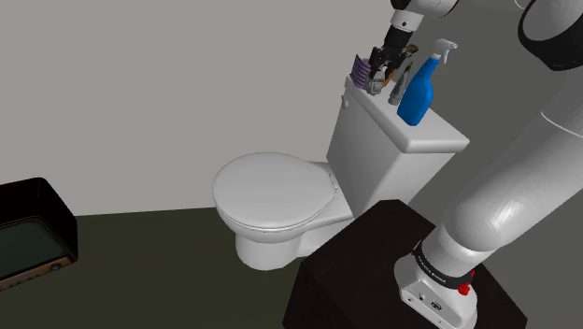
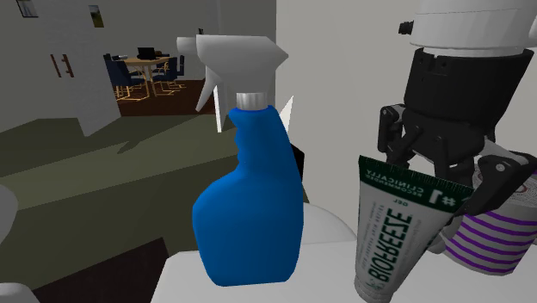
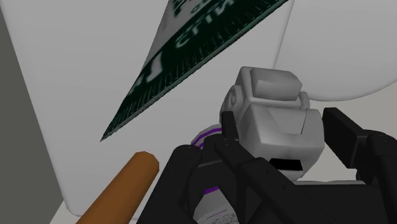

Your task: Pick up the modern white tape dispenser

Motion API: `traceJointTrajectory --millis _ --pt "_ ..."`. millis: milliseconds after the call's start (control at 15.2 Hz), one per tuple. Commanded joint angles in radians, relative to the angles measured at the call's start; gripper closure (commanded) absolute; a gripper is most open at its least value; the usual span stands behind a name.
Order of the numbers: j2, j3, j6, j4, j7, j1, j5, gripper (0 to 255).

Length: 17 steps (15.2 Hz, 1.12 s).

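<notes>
1. Plainly, the dispenser (image 3: 270, 114) is a small, pale grey-white block with rounded corners. It stands on the toilet's tank lid (image 1: 434, 140) among clutter. A tube (image 2: 396, 232) is just beside it, a striped cup (image 2: 495, 241) and a brown stick (image 3: 121, 191) are near, and a spray bottle (image 2: 249, 215) stands further along the lid.
2. The end effector (image 2: 446, 162) hangs straight over the dispenser with its fingers (image 3: 347, 137) spread. One finger stands on each side of the block, close to its flanks. No firm clasp shows, so I judge that nothing is held.
3. The shell looks like hard moulded material, so it should be stiff and not give under pressure. The smooth finish may let it slip if the squeeze is weak.
4. Such a block is probably bottom-heavy and may weigh more than its size suggests.
5. The best hold is across the two flat side walls, low to mid body. The rounded top hump and the narrow front end are poorer places to grip.
6. The tube crowds one side and could be caught or tipped, so a straight vertical lift seems wisest.
</notes>
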Motion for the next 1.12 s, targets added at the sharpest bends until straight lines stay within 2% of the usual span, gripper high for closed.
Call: traceJointTrajectory --millis 0,198,1056 --pt "0.001 0.0 0.0 -0.001 0.0 0.0 0.0 255" --pt "0.001 0.0 0.001 -0.002 0.001 0.0 0.0 255" --pt "0.02 -0.003 -0.179 0.195 0.008 -0.003 0.004 255"
